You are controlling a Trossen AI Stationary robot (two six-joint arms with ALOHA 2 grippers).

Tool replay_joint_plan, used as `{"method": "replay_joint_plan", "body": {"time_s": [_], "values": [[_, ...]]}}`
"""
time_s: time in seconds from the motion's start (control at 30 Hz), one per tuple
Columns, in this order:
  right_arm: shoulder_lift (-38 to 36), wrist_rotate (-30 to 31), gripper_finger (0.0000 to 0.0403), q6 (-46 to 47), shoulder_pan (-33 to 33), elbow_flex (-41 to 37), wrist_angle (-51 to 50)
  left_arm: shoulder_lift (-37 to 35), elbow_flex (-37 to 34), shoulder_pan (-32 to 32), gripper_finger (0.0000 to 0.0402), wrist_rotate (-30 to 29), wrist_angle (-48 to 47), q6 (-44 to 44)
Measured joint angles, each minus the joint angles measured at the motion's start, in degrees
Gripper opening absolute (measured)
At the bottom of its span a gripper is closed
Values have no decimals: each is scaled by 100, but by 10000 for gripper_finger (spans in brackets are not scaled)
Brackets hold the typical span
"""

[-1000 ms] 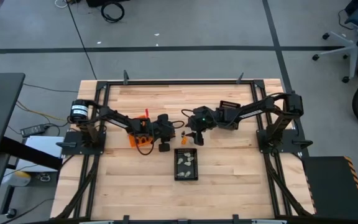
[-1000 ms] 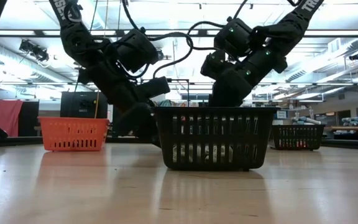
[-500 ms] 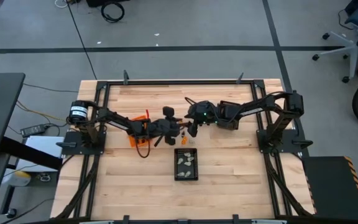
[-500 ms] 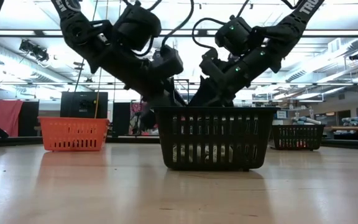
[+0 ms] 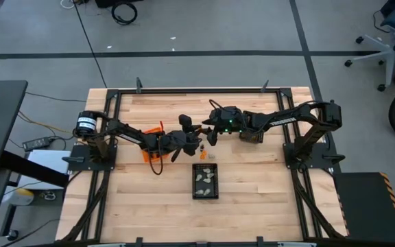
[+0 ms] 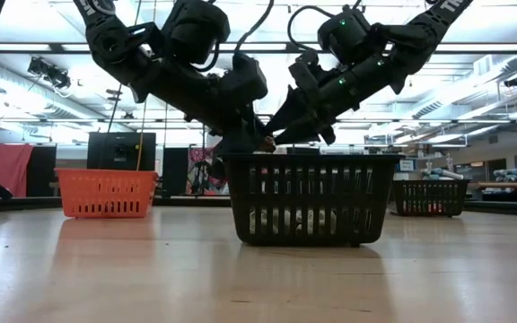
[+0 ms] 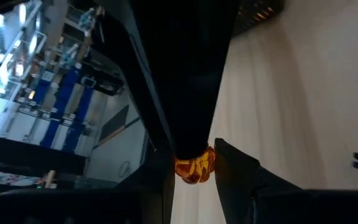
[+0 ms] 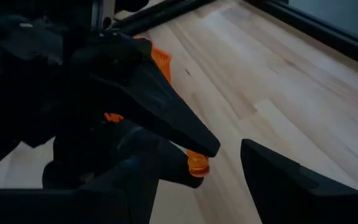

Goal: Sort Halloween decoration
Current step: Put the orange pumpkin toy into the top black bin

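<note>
A tiny orange decoration piece (image 7: 194, 167) sits between the fingers of my left gripper (image 5: 198, 138), above the table just beyond the near black mesh bin (image 5: 206, 181). That bin holds several pale pieces. My right gripper (image 8: 211, 190) is open and faces the left one. Its fingers stand on either side of the left fingertips and the orange piece (image 8: 197, 163); I cannot tell whether they touch it. In the low view both grippers meet above the bin's rim (image 6: 308, 159). A few small loose pieces (image 5: 202, 151) lie on the wood below them. My left gripper pinches the orange piece (image 7: 194, 167) between its two fingers at their free ends. The fingers come from the table's left, slanting slightly downward. The piece is lifted clear of the table and bins.
An orange bin (image 5: 151, 147) stands under the left arm. A second black mesh bin (image 5: 252, 129) stands under the right arm. The near half of the table (image 5: 149, 213) is bare wood but for the near black mesh bin.
My left gripper has risen from just beyond the near black bin, rolled its wrist and swung toward the table's middle. My right gripper has also risen, tipped up toward level, and come to face the left fingertips.
</note>
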Motion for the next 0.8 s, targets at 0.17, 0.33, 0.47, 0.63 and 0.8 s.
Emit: {"method": "replay_joint_plan", "body": {"time_s": [0.17, 0.33, 0.47, 0.63, 0.8], "values": [[-4, -2, 224, 52, 0, 0, 80, 0, 2, -2, 96, -205, 338, 189], [-4, 67, 220, 47, 0, 0, 258, 0, 2, -4, 96, -299, 548, 299], [-4, 76, 204, 39, -11, 0, 278, 0, 2, -4, 95, -301, 565, 293], [-4, 83, 177, -27, -33, 0, 285, 0, 2, -4, 91, -299, 624, 235], [-11, 77, 146, -64, -31, 7, 273, 0, 2, -4, 80, -301, 705, 195]]}}
